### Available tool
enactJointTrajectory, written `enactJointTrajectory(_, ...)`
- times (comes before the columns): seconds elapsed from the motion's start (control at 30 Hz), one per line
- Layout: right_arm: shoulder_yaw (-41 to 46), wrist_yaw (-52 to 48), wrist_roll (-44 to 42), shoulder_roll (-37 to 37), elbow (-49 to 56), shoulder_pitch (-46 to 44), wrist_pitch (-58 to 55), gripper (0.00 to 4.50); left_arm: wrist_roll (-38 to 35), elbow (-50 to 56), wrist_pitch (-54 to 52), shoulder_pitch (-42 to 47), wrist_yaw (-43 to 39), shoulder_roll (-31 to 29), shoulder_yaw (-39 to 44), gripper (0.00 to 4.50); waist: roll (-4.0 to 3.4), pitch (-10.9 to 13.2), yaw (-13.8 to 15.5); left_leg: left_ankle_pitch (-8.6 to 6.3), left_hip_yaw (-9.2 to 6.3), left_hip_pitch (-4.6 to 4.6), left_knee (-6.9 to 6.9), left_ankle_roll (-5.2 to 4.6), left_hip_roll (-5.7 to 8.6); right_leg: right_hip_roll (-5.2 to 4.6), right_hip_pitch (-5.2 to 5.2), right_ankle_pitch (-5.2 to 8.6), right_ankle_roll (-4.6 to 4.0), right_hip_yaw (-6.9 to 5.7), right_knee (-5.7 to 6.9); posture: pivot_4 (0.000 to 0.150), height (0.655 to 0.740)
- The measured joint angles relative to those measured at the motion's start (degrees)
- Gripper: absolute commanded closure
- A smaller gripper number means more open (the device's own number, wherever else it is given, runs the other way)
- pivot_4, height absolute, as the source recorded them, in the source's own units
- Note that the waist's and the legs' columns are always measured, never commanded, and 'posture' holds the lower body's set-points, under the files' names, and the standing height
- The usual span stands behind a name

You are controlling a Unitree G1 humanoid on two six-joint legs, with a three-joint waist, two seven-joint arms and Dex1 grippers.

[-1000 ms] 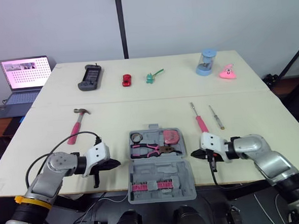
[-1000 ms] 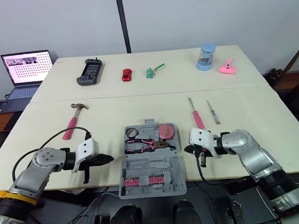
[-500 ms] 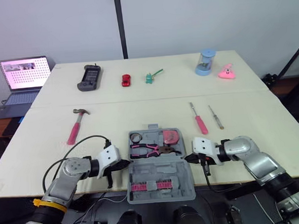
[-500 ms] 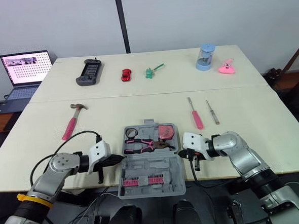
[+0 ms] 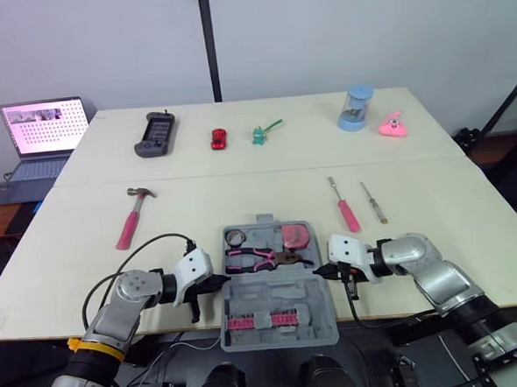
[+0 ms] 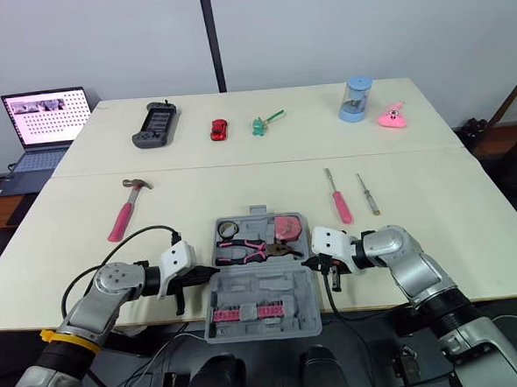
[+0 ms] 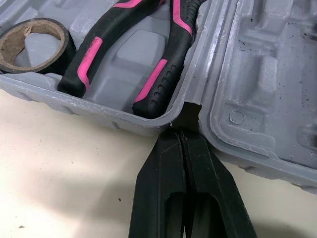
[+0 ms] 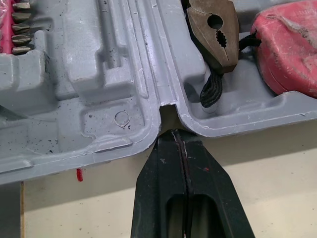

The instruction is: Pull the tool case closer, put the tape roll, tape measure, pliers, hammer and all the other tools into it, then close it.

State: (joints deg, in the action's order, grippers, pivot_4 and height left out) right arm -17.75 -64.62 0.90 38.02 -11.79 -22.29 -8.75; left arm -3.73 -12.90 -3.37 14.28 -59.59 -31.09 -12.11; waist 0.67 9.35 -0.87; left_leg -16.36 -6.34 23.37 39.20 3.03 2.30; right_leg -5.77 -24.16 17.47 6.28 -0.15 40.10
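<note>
Left end effector [image 7: 182, 141] and right end effector [image 8: 183, 143], both pinched narrow, are closing onto the case's [image 5: 278, 293] hinge at 9 and 3 o'clock, probably readying a pull. The hammer [image 5: 129, 223] is waiting outside.

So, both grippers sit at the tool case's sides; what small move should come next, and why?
Probably pinch the case and slide it slightly back onto the table. The left gripper and right gripper are shut, tips at its hinge notches on either side, and its near half seems to overhang the table edge.
</note>
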Motion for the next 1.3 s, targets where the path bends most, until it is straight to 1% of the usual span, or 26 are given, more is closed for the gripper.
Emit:
enactJointTrajectory(0.23,0.06,0.4,1.72,-2.47,-7.5,-5.11,2.08,4.5,0.95,-3.66,-0.3,3.42,2.33,1.26,0.1,4.47,0.0,0.0,0.04,0.03,-0.02,0.0,0.0,0.04,0.03,0.01,-0.01,0.0,0.0,0.0,0.02,0.15,0.6741)
enactJointTrajectory(0.37,0.05,0.8,2.77,-4.27,-12.94,-8.19,4.68,4.5,3.06,-7.86,0.45,7.41,3.5,1.58,-0.08,4.47,0.0,0.0,-0.1,0.05,0.0,0.0,0.0,0.09,0.03,0.08,0.0,-0.01,-0.01,-0.01,0.04,0.15,0.6741)
enactJointTrajectory(0.53,0.03,1.4,4.03,-5.55,-16.88,-10.54,7.39,4.5,4.27,-11.45,0.55,10.58,5.36,2.31,-0.04,4.47,0.0,0.0,-0.29,0.07,0.0,0.0,0.0,0.12,0.01,0.1,-0.03,-0.01,-0.01,-0.01,0.05,0.15,0.6741)
enactJointTrajectory(0.93,1.2,4.12,5.39,-7.69,-24.39,-14.1,10.6,4.5,4.52,-12.73,0.29,11.29,8.99,4.75,0.43,4.47,0.01,-0.01,-0.25,0.1,-0.01,0.0,0.01,0.18,0.01,0.1,-0.03,-0.01,-0.01,0.0,0.07,0.15,0.6741)
enactJointTrajectory(1.3,2.02,5.1,5.6,-8.13,-26.1,-14.68,10.95,4.5,4.82,-13.09,0.4,11.37,9.79,5.09,0.58,4.47,0.0,-0.01,-0.16,0.11,-0.01,0.01,0.01,0.18,0.02,0.1,-0.03,-0.01,-0.01,-0.01,0.07,0.15,0.6741)
